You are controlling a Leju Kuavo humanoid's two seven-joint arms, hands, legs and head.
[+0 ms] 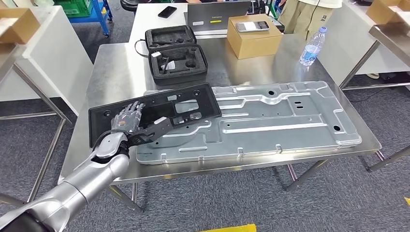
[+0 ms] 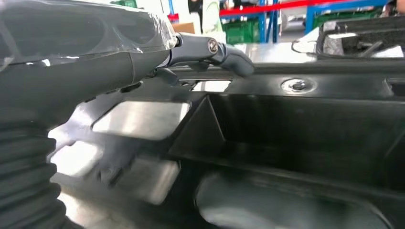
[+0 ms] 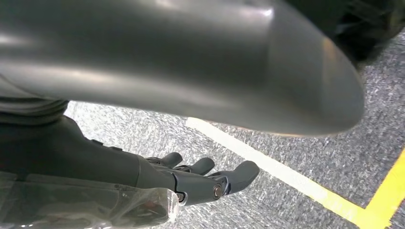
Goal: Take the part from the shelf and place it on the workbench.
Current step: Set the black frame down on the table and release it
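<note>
On the workbench (image 1: 121, 72), left hand (image 1: 126, 117) fingers (image 1: 133, 110) grip the part (image 1: 193, 96).

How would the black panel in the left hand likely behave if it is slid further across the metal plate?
The black panel looks like rigid moulded plastic with cutouts, so probably stiff and light for its size. It lies flat and wide on the metal plate, so unlikely to tip. With the left hand at one end, it may pivot.

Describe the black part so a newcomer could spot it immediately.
Find the steel workbench and the big silver panel lying on it. The black part overlaps that panel's left end, gripped by the left hand. It is a flat frame with cutouts, unlike the foam-lined case behind.
</note>
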